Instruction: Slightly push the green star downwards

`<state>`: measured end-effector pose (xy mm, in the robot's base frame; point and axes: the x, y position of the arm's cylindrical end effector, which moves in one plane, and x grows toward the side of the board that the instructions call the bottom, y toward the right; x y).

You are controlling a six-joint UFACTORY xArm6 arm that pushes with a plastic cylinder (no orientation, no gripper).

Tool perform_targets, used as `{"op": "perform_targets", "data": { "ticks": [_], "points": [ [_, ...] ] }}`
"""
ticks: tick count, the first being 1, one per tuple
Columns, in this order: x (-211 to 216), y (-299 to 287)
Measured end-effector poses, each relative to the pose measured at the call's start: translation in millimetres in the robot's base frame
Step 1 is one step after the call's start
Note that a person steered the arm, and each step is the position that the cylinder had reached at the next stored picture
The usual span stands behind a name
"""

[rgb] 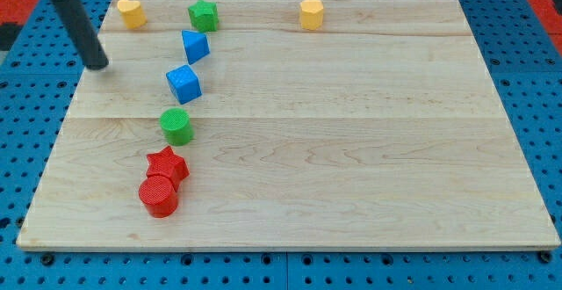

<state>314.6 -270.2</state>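
The green star (203, 15) lies near the view's top edge of the wooden board, left of centre. My tip (97, 62) is at the board's left edge, well to the left of and below the star, apart from every block. A blue triangular block (195, 46) sits just below the star. A blue cube (184, 83) lies below that.
A green cylinder (176, 126) lies below the blue cube. A red star (167, 164) and a red cylinder (159, 195) touch each other at lower left. A yellow heart (132, 12) is at top left and a yellow hexagon (312, 13) at top centre.
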Motion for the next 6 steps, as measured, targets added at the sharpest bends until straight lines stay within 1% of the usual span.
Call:
{"op": "perform_targets", "data": {
  "ticks": [1, 2, 3, 4, 5, 6],
  "points": [
    [-85.3, -11.0],
    [-120.3, -18.1],
    [-115.2, 44.9],
    [-119.2, 107.8],
    [-108.0, 142.1],
    [-108.0, 142.9]
  ]
}}
